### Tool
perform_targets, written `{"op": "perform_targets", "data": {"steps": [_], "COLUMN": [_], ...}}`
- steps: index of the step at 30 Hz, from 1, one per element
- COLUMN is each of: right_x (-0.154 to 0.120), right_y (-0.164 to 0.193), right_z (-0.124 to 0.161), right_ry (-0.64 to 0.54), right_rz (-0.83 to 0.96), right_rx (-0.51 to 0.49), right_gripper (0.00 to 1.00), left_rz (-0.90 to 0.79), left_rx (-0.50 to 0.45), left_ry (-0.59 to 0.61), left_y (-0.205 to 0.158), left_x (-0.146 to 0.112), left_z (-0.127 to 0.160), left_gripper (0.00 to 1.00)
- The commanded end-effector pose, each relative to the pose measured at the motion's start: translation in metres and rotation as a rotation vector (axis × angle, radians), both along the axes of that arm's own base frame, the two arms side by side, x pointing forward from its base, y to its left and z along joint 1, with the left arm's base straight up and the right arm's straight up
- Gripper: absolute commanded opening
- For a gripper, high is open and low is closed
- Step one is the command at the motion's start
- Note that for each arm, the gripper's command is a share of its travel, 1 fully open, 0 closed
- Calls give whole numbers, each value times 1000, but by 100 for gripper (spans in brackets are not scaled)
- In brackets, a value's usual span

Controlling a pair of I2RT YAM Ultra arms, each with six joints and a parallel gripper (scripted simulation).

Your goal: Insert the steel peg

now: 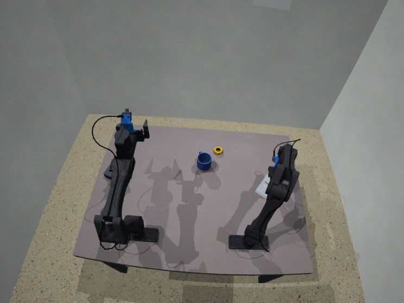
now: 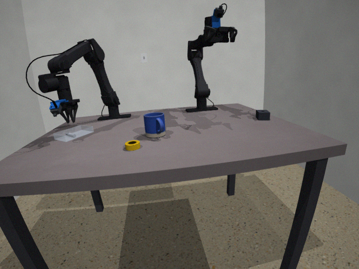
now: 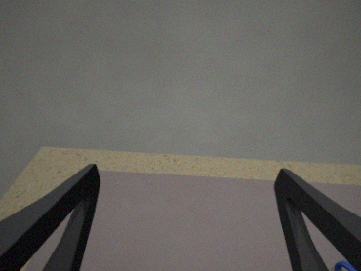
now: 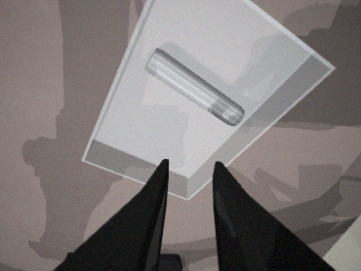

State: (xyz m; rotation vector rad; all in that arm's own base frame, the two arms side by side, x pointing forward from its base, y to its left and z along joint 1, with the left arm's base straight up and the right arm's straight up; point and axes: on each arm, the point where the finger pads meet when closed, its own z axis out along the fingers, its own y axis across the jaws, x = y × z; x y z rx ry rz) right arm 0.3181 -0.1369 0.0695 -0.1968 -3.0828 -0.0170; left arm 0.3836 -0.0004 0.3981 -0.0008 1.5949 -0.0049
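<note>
The steel peg lies on its side in a clear tray. The dark block stands on the table near its far side edge, with a small hole in its top; in the top view the left arm partly hides it. My right gripper points down above the tray, its fingers partly open with nothing between them. In the right wrist view the peg shows beyond the fingertips. My left gripper is wide open and empty, raised high above the table.
A blue mug stands near the middle of the table, between the tray and the block. A yellow ring lies beside the mug. The tray has low upright walls around the peg.
</note>
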Motion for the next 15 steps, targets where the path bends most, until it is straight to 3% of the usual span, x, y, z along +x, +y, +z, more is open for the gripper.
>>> {"op": "perform_targets", "data": {"steps": [1,7,11,15], "right_x": [7,3,4,9], "right_y": [-13,-19,-23,-26], "right_z": [5,-16,-14,-10], "right_ry": [-68,-46,-62,-77], "right_rz": [336,691,925,983], "right_rx": [-5,18,13,-3], "right_gripper": [28,28,28,28], "left_rz": [3,3,3,3], "left_rx": [4,4,4,4], "left_ry": [-24,-24,-24,-24], "left_y": [1,1,1,1], "left_x": [-2,-2,-2,-2], "left_z": [9,9,9,9], "left_gripper": [100,100,100,100]}}
